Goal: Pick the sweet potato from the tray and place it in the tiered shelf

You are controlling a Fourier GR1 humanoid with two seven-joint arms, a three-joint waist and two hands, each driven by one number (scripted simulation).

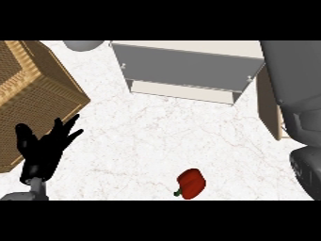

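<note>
No sweet potato shows anywhere in the head view. The cream tiered shelf (183,70) stands at the back centre of the marble counter, its open side facing me. A thin strip of the wooden tray (268,108) shows at the right, mostly covered by my grey right forearm (308,94), which fills the right edge; that arm's hand is out of sight. My left hand (43,148) rests open at the lower left, fingers up, holding nothing.
A large wicker basket (20,94) fills the left side, right beside my left hand. A red bell pepper (190,183) lies on the counter at the front centre. A grey rounded object (83,44) sits at the back left of the shelf.
</note>
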